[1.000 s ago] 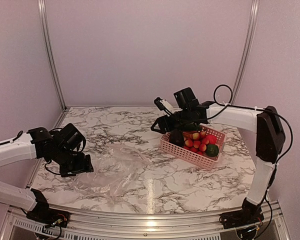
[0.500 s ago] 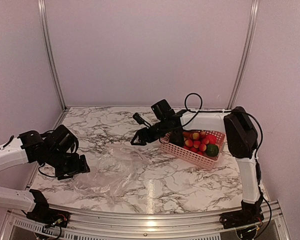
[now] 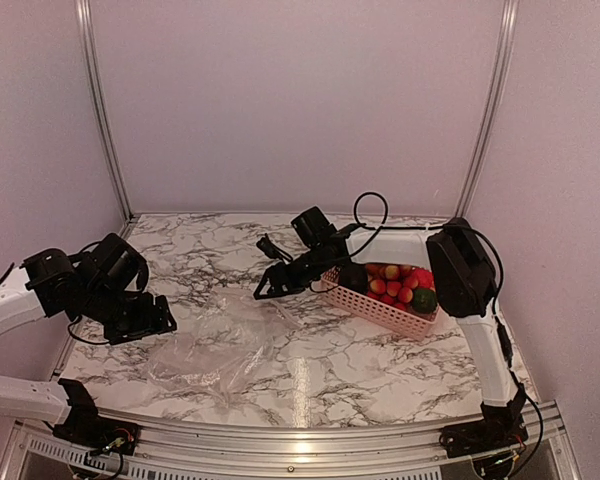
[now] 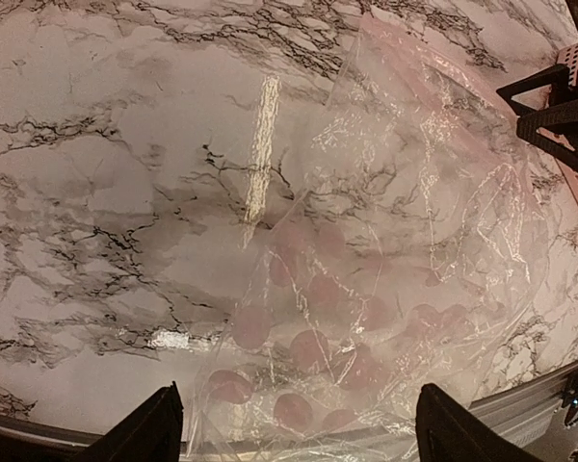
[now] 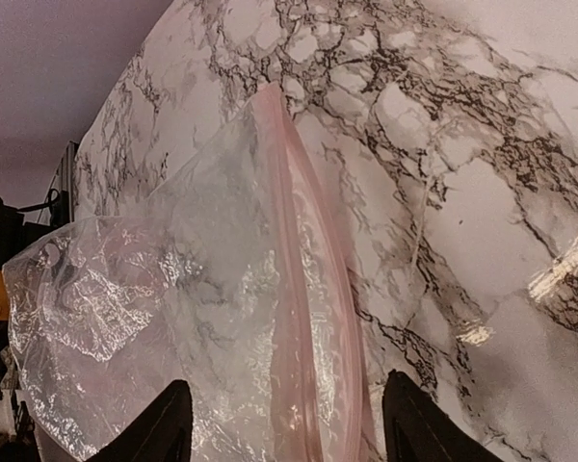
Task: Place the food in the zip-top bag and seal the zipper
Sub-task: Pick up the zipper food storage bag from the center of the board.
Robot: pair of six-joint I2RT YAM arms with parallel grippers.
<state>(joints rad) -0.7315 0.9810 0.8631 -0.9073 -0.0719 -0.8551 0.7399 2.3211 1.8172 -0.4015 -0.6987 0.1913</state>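
Note:
The clear crinkly zip-top bag lies flat on the marble table, left of centre; it also fills the left wrist view and the right wrist view. Its zipper is a pale pink strip along the mouth edge. The food, red-pink berries, a dark piece and a green piece, sits in the pink basket. My right gripper is open and empty, low over the bag's mouth edge. My left gripper is open and empty, above the bag's left end.
The pink slotted basket stands at the right of the table, just under my right arm. The metal front rail runs along the near table edge. Walls close in the left, back and right sides.
My right arm has swung left from the basket to the bag's mouth edge. My left gripper has risen a little.

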